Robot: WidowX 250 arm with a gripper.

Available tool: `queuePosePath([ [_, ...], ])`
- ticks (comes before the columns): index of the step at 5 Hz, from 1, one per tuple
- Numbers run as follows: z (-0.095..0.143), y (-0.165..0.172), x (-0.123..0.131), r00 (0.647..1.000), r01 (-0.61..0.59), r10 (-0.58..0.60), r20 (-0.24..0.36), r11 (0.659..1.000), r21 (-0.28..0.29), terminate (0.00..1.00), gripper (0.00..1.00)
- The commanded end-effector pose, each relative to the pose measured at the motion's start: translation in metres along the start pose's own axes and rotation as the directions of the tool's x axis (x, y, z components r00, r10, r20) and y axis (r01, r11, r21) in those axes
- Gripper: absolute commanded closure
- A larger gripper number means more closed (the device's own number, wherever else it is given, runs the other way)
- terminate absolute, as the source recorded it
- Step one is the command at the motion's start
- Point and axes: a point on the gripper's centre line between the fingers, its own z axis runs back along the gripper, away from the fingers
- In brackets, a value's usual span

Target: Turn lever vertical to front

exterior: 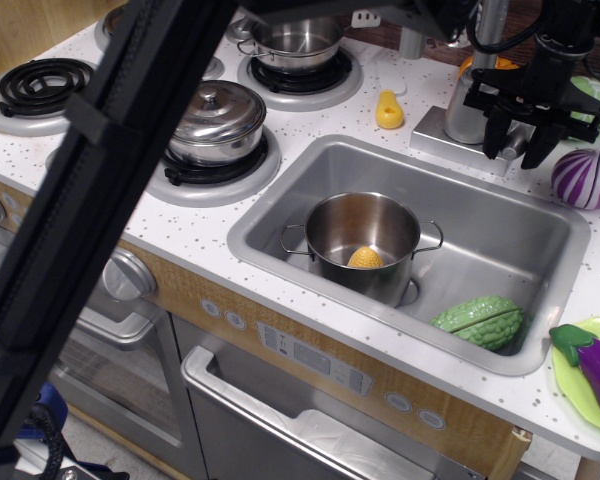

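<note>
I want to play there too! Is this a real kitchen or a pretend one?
Most likely a pretend play kitchen. It has a sink holding a little pot, coil burners, and toy vegetables such as a purple cabbage. The robot's pincer hangs by the tap.

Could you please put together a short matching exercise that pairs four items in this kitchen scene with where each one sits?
Things:
1. yellow piece
2. lidded pot
3. eggplant
4. gripper

Places:
A. on the green plate
B. at the tap, behind the sink
C. inside the open pot
D. on a stove burner

Pairs: 1-C, 2-D, 3-A, 4-B
</note>
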Motion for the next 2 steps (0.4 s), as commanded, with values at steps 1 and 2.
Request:
queuePosePath([
  [1, 0.0464, 0.0041, 0.0159, 0.996, 0.050, -0.052, 0.070, 0.998, 0.040, 0.00, 0.00],
  [2, 0.0542, 0.0037, 0.0157, 0.994, 0.077, -0.080, 0.074, 0.996, 0.042, 1.00, 0.00],
])
